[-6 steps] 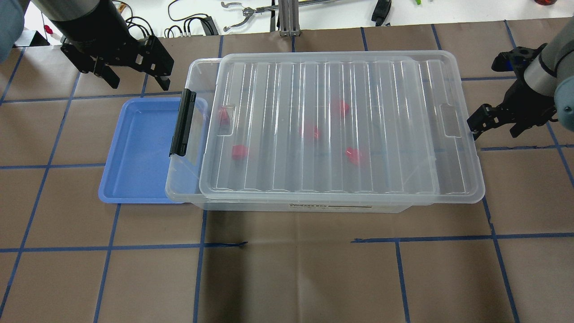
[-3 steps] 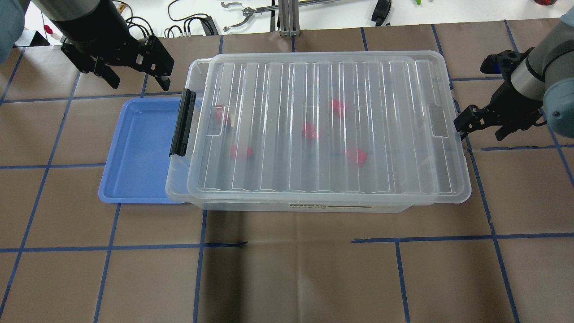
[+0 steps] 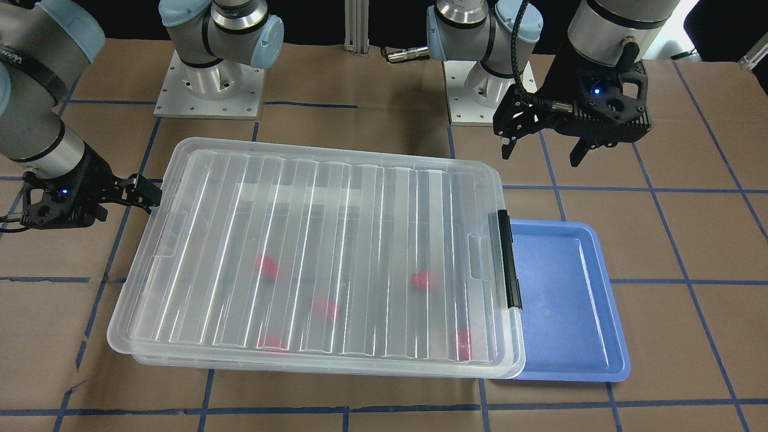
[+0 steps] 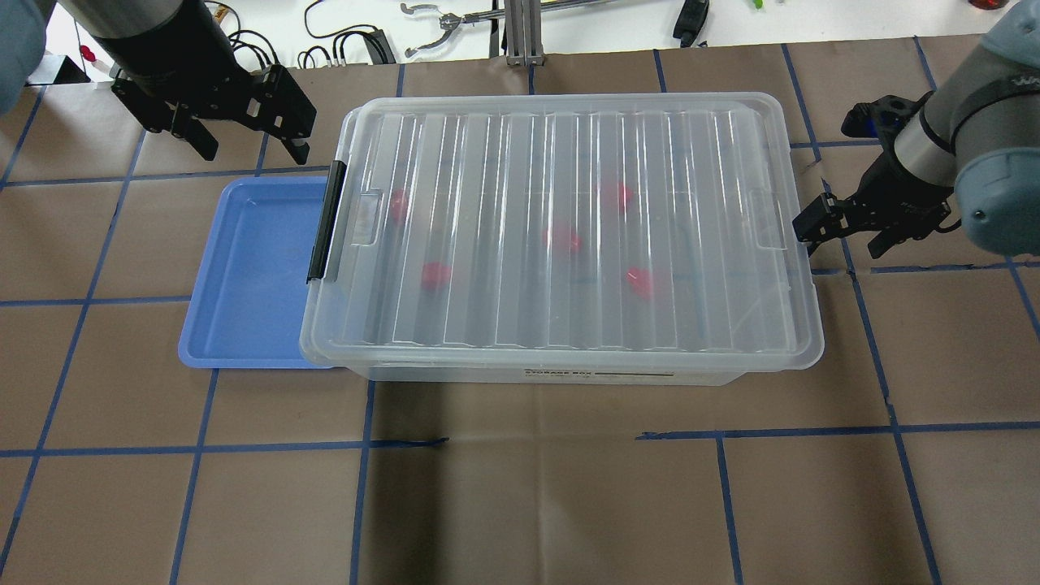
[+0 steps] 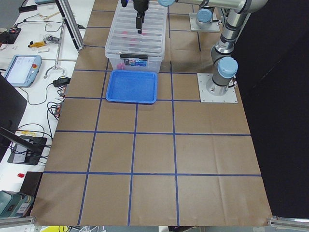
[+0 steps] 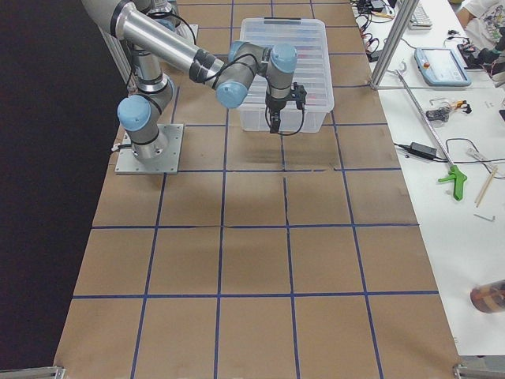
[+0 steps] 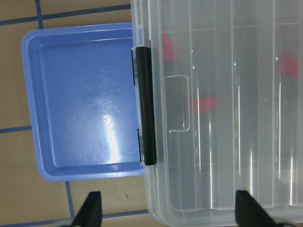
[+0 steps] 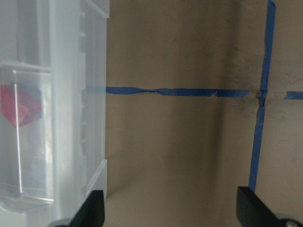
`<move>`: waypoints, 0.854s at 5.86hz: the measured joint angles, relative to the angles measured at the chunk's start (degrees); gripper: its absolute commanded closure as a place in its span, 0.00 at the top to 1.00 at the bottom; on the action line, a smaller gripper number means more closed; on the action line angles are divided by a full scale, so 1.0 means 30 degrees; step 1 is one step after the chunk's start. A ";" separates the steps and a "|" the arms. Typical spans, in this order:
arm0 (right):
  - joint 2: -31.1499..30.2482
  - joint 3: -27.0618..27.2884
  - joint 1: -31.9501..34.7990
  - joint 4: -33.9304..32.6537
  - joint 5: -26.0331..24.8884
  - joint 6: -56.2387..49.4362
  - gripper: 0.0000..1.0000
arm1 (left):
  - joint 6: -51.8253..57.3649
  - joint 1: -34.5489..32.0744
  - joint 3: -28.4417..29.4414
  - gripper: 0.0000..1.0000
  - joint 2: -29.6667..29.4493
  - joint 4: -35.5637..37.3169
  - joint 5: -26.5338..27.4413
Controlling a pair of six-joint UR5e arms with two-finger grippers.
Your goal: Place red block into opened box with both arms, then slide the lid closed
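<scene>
The clear box (image 4: 569,375) stands mid-table with the ribbed lid (image 4: 504,309) lying over nearly all of it, its left edge at the black latch bar (image 4: 325,223). Several red blocks (image 4: 561,238) lie inside, blurred through the lid (image 3: 336,240). My right gripper (image 4: 845,236) is open at the lid's right short end, with one fingertip (image 4: 812,223) against the rim; its wrist view shows the box wall (image 8: 90,94) beside the left finger. Behind the box's left end, my left gripper (image 4: 250,146) hangs open and empty, above the table.
A blue tray (image 4: 252,276) lies flat against and partly under the box's left end, empty. Cables and hand tools (image 4: 439,24) sit on the white bench beyond the table's far edge. The arm bases (image 3: 210,90) stand on the robot's side.
The lid has slid left across the box until it covers it. My right gripper moved left with the lid's end. The left gripper stayed put.
</scene>
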 measured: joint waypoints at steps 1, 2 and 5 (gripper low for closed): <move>0.0011 -0.0023 0.0208 -0.0011 -0.0018 0.0217 1.00 | 0.0000 0.0000 0.0001 0.98 -0.0017 0.0000 0.0000; 0.0014 -0.0179 0.0266 -0.0024 -0.0079 0.0185 1.00 | 0.0010 0.0000 0.0001 0.98 -0.0021 0.0000 0.0001; -0.1336 -0.1499 0.0609 0.0553 -0.0317 -0.0048 1.00 | 0.0028 0.0000 0.0000 0.98 -0.0010 0.0000 0.0001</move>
